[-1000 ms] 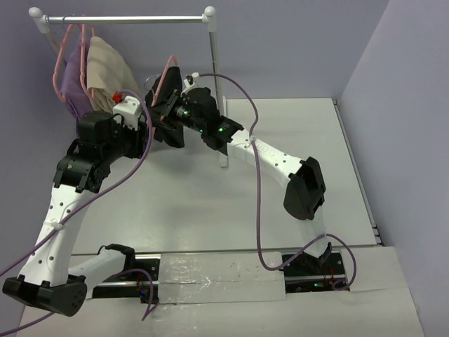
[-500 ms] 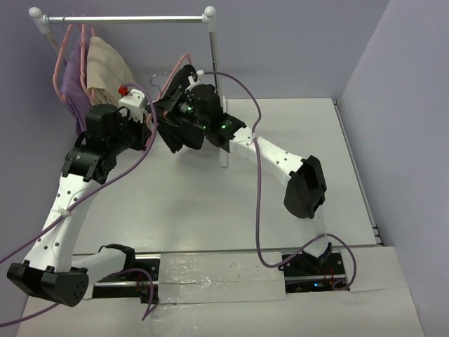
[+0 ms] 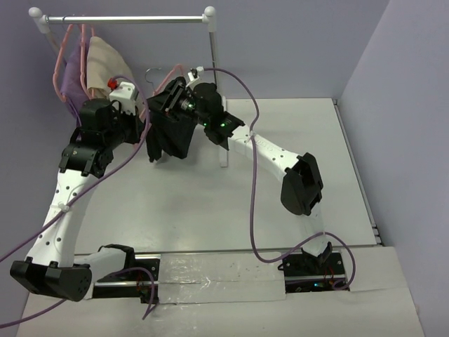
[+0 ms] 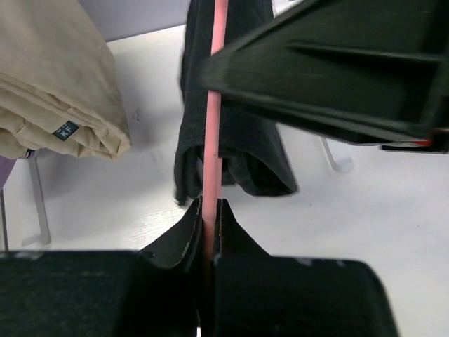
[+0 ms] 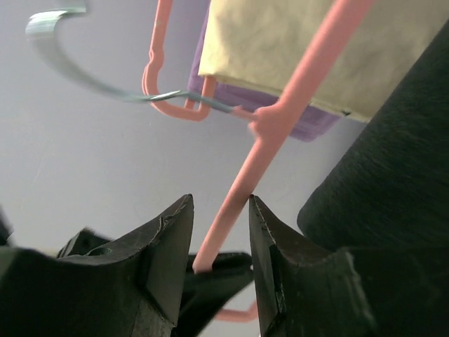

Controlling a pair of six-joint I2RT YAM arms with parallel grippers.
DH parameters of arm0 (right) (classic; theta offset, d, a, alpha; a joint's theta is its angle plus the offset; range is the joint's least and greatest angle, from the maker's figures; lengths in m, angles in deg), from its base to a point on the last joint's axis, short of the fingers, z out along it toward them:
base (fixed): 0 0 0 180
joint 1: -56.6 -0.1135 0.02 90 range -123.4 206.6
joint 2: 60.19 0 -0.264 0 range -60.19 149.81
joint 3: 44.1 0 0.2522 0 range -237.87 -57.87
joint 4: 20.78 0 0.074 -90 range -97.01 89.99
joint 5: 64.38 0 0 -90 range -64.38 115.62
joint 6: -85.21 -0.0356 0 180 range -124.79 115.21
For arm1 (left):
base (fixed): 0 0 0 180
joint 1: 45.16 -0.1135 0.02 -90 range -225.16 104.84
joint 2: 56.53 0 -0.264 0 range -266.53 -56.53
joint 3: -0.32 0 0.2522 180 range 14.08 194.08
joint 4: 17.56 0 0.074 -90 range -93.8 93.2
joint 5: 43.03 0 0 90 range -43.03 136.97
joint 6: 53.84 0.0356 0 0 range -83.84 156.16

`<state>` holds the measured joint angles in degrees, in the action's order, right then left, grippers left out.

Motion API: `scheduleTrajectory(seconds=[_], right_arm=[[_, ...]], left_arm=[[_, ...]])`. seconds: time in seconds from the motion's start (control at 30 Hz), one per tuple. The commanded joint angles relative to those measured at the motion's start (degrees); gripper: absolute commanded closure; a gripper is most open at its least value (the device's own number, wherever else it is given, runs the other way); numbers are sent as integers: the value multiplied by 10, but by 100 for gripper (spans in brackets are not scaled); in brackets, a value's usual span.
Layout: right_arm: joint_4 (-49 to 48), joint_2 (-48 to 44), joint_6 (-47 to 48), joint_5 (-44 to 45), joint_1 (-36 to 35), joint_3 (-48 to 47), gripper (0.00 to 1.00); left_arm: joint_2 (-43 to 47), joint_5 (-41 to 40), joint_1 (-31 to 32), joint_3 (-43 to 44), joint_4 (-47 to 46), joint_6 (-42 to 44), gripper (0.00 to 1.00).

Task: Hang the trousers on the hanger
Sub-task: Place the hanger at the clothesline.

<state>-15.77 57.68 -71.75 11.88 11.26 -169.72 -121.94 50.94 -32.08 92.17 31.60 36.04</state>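
Observation:
The black trousers [image 3: 168,137] hang folded over the pink hanger [image 3: 167,78], held in the air in front of the clothes rack. My left gripper [image 3: 145,121] is shut on the hanger's pink bar [image 4: 213,105], with the trousers [image 4: 242,140] draped just beyond my fingertips [image 4: 188,228]. My right gripper [image 5: 219,210] is open; the hanger's slanted pink arm [image 5: 280,105] passes between its jaws without being clamped. The trousers [image 5: 393,168] fill the right of that view. The hanger's metal hook [image 5: 70,63] points up and left, clear of the rail.
The rack's rail [image 3: 126,20] and its post [image 3: 214,70] stand at the back left. A beige folded garment [image 3: 105,63] and a purple garment [image 3: 70,84] hang from it on other pink hangers. The rack's foot [image 4: 337,158] rests on the white table.
Both grippers have moved the hanger left and a little up. The trousers now hang down freely below it. The right gripper's jaws stand apart around the hanger arm.

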Motion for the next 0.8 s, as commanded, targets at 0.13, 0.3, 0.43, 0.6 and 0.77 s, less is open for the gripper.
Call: scheduleTrajectory(seconds=[0.13, 0.3, 0.43, 0.6, 0.77], right_arm=[[-61, -82, 45, 16, 12, 33, 51], [-72, -103, 59, 24, 12, 69, 51], [-80, -112, 61, 31, 13, 88, 51], [-86, -127, 70, 39, 16, 122, 51], [-94, -160, 86, 65, 17, 176, 51]], left_arm=[[1, 34, -39, 44, -130, -39, 100], [23, 32, -39, 13, -189, -27, 100], [24, 19, -39, 2, -214, -22, 100], [25, -9, -39, 23, -229, -17, 100], [25, -16, -39, 58, -215, -19, 100]])
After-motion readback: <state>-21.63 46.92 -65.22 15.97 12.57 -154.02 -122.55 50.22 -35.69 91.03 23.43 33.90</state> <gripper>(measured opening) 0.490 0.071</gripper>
